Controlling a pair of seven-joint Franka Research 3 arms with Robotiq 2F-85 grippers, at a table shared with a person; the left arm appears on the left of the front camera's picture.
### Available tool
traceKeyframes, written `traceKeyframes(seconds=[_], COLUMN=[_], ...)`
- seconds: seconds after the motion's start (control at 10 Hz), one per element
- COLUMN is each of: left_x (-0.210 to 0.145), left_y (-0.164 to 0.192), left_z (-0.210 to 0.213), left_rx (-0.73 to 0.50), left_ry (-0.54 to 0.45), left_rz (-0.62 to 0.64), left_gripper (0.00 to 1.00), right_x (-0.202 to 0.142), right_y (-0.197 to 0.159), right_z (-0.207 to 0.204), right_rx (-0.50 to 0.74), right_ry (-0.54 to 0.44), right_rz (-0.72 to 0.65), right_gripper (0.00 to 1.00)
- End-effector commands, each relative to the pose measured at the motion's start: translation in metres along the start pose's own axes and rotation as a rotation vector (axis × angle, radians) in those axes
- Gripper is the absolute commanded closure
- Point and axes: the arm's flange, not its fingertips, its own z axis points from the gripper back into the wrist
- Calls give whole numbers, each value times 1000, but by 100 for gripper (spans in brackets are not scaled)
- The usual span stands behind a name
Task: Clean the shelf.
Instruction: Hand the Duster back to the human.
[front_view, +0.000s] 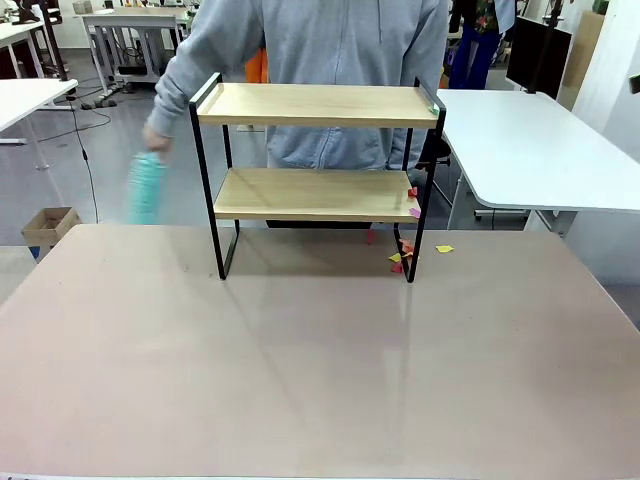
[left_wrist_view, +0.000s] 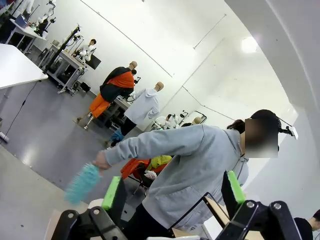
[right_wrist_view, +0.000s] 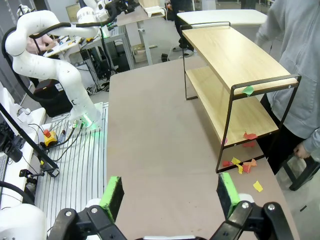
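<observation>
The shelf (right_wrist_view: 235, 75) stands on the tabletop (right_wrist_view: 160, 150) ahead and to the right of the right end effector (right_wrist_view: 170, 192), whose green-padded fingers (right_wrist_view: 113, 195) are spread wide with nothing between them. It is a two-tier rack: two pale wooden boards in a thin black frame. A green scrap (right_wrist_view: 248, 90) sits at the near corner of the top board, and red and pink paper scraps (right_wrist_view: 248, 135) lie at the end of the lower one. More red, orange and yellow scraps (right_wrist_view: 240, 164) litter the tabletop around the closest leg. The left end effector (left_wrist_view: 172, 192) is also open, empty and raised, with a person (left_wrist_view: 195, 165) in a grey top beyond it, holding a blurred teal object (left_wrist_view: 82, 182).
</observation>
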Motion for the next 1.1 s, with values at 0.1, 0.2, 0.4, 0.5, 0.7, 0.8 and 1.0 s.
traceKeyframes(seconds=[0.1,0.2,0.4,0.5,0.7,0.8,1.0], left_x=[1,1,1,1,1,1,1], left_y=[-1,-1,-1,-1,-1,-1,-1], left_z=[2,2,2,2,2,2,2], left_rx=[2,2,2,2,2,2,2], left_ry=[-10,-10,-10,-10,-10,-10,-10], left_rz=[7,7,7,7,7,7,7], left_gripper=[0,0,0,0,0,0,0], right_x=[1,1,1,1,1,1,1], right_y=[1,1,1,1,1,1,1], right_z=[1,1,1,1,1,1,1], right_rx=[-4,-4,-4,-4,-4,-4,-4], right_ry=[2,2,2,2,2,2,2], right_rz=[17,17,17,17,17,17,17], right_gripper=[0,0,0,0,0,0,0])
